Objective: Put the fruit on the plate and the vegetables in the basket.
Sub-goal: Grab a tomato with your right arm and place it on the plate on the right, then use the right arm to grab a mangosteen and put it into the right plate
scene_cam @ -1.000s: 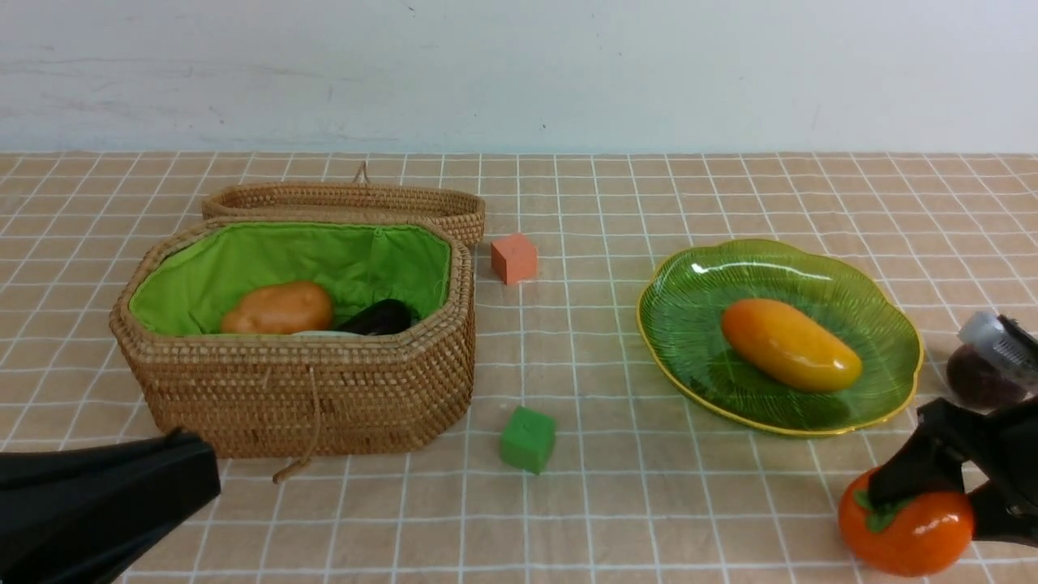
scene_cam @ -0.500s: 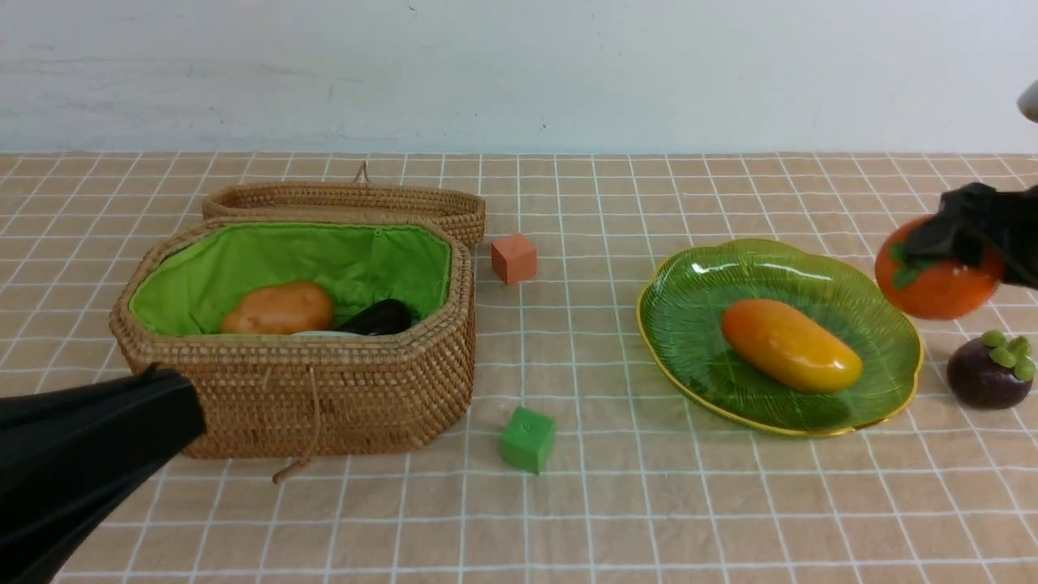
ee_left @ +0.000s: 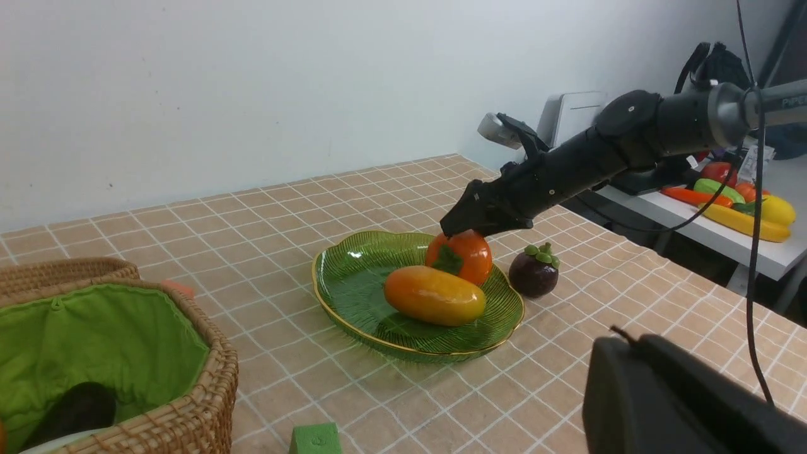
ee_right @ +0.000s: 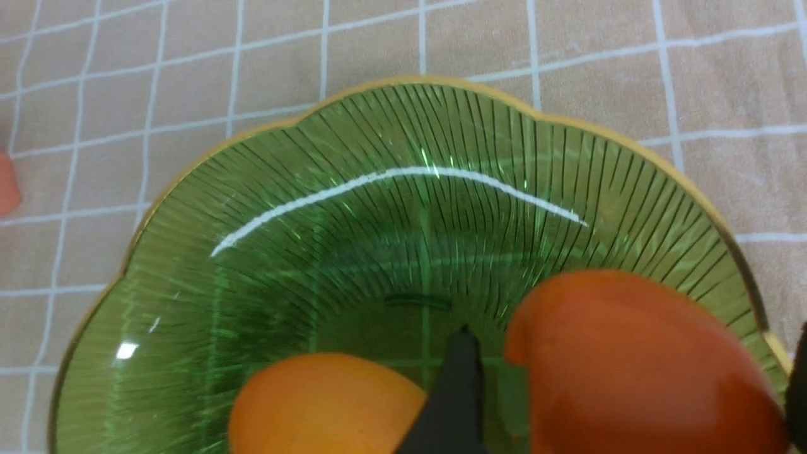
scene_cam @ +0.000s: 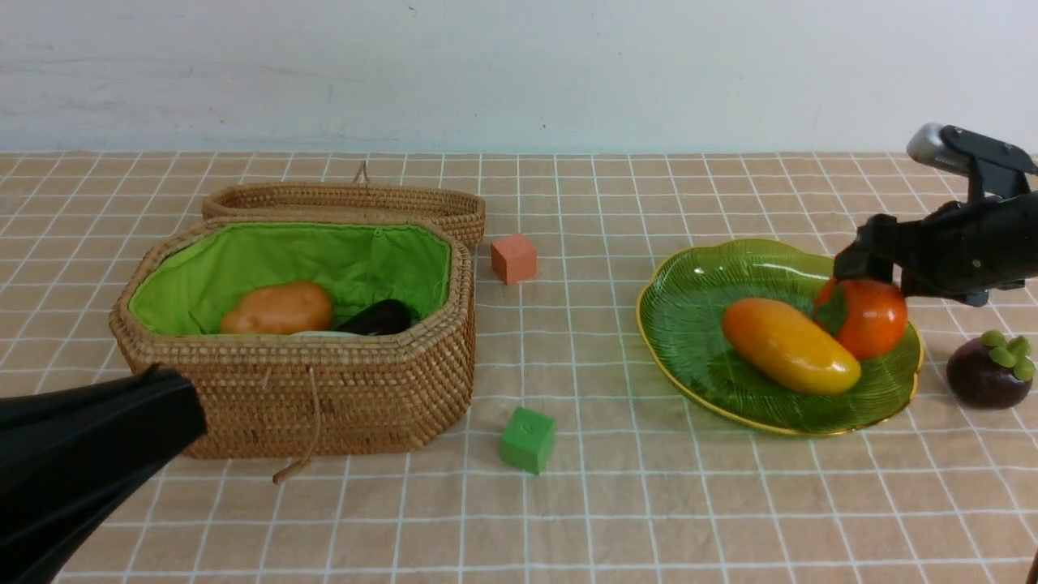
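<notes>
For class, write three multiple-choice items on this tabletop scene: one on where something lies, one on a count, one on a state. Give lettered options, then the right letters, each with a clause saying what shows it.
1. Where is the mangosteen?
A. on the plate
B. on the cloth beside the plate
C. in the basket

2. How many fruits lie on the plate?
A. one
B. two
C. three

3. How does the basket stand?
A. lid open
B. lid shut
C. tipped on its side

Answers:
1 B, it sits on the checked cloth just outside the plate's gold rim, on the side away from the basket.
2 B, the mango and the persimmon lie there, with the right gripper just above the persimmon.
3 A, the lid lies back behind it, showing the green lining, the potato and the eggplant.
</notes>
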